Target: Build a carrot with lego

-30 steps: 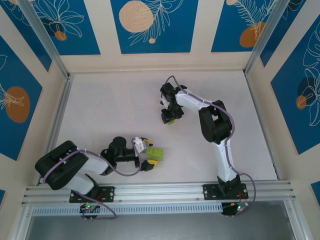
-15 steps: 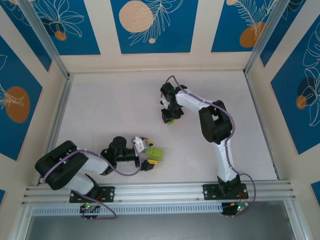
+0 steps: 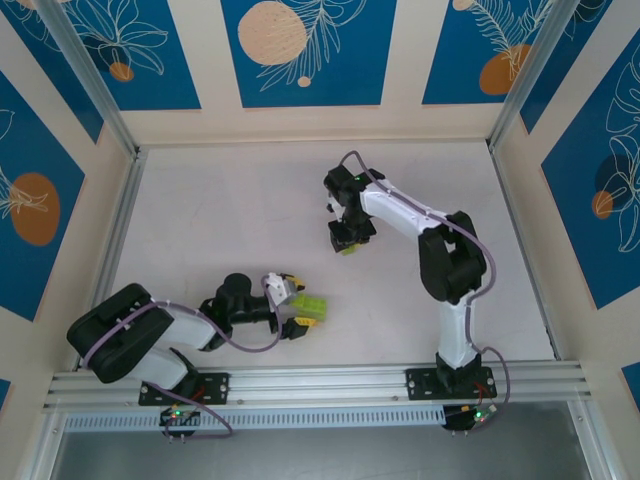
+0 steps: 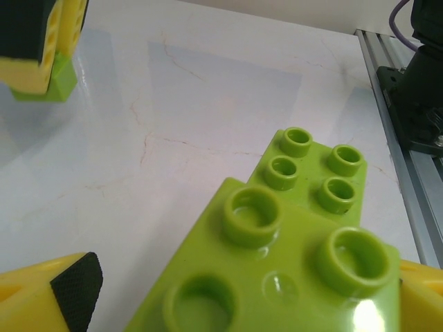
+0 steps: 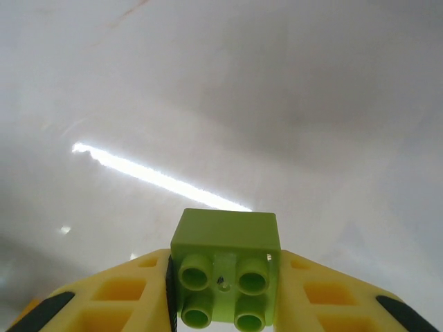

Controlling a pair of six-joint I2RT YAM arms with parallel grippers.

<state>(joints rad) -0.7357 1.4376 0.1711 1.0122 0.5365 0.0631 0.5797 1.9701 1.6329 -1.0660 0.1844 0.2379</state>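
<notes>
gripped by the right gripper, the small brick should be carried level to the stack between the left gripper's open fingers, studs aligned.

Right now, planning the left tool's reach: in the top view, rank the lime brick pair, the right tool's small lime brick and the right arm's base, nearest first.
1. lime brick pair, between fingers of the left tool.
2. small lime brick, in the right tool.
3. right arm's base, near edge.

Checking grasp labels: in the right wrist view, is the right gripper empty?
No, a lime-green four-stud brick sits clamped between the right gripper's yellow fingers.
</notes>
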